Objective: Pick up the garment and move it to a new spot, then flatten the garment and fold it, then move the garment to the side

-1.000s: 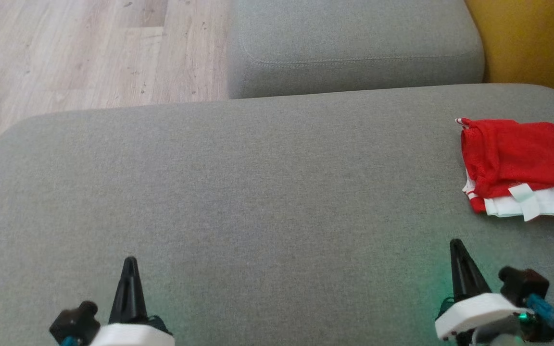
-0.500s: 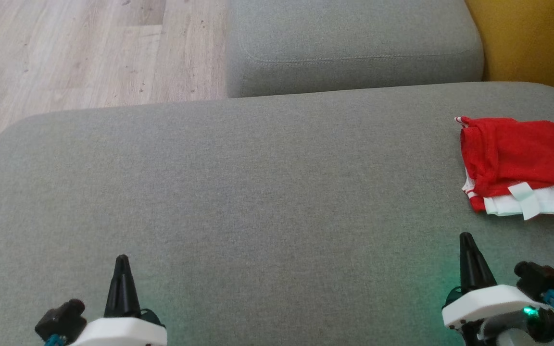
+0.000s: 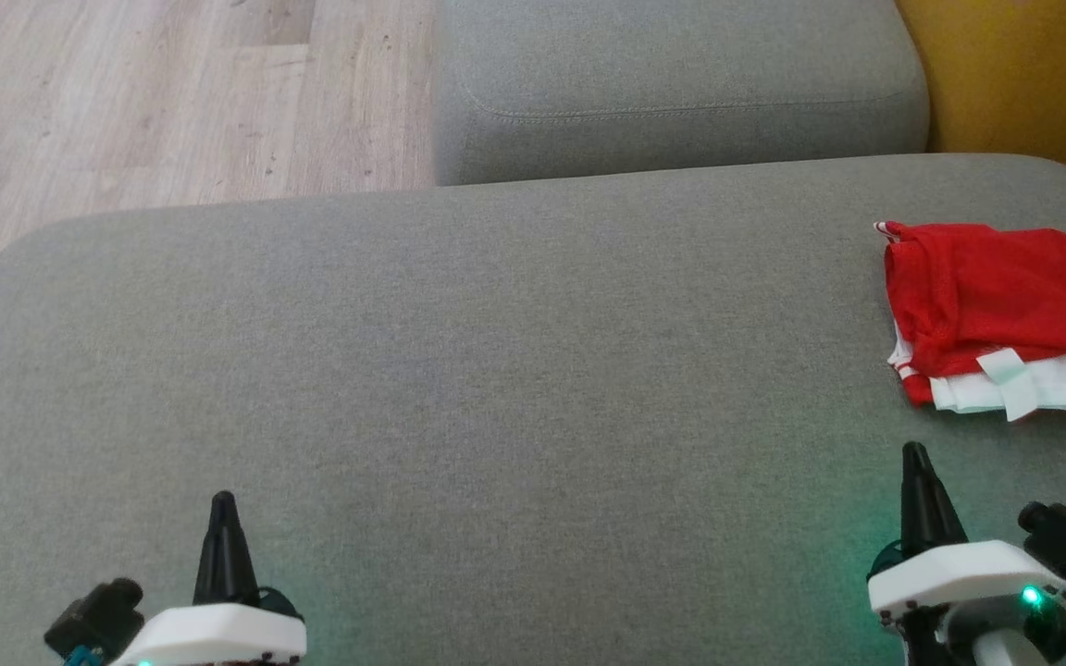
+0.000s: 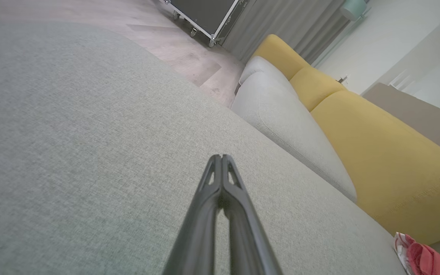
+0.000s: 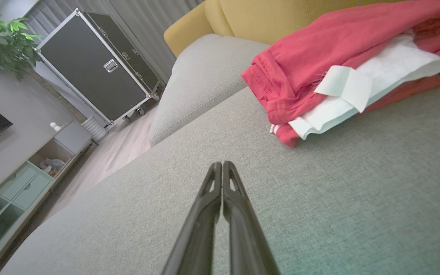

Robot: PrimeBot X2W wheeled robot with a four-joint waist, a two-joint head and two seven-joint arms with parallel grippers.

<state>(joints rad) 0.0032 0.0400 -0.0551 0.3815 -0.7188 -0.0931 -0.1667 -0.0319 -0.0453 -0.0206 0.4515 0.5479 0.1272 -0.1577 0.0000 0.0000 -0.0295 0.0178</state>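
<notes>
A folded red garment (image 3: 1005,296) with a white panel and tag lies at the right edge of the grey cushion (image 3: 496,370). It appears close up in the right wrist view as the garment (image 5: 319,65), and as a small red corner (image 4: 422,256) in the left wrist view. My right gripper (image 3: 917,458) is shut with nothing in it, a little short of the garment and to its left; its tips (image 5: 220,165) meet above bare cushion. My left gripper (image 3: 221,504) is shut too, far left of the garment, over the cushion (image 4: 71,133), tips (image 4: 220,157) pressed together.
A second grey cushion (image 3: 681,83) lies beyond the first, with a yellow sofa back (image 3: 1023,83) at the right. Wooden floor (image 3: 154,102) shows at the upper left. A black wheeled case (image 5: 94,65), a plant (image 5: 4,42) and a low shelf unit (image 5: 25,179) stand in the room.
Both grippers have spread outward, the left leftward, the right rightward. The garment has not moved.
</notes>
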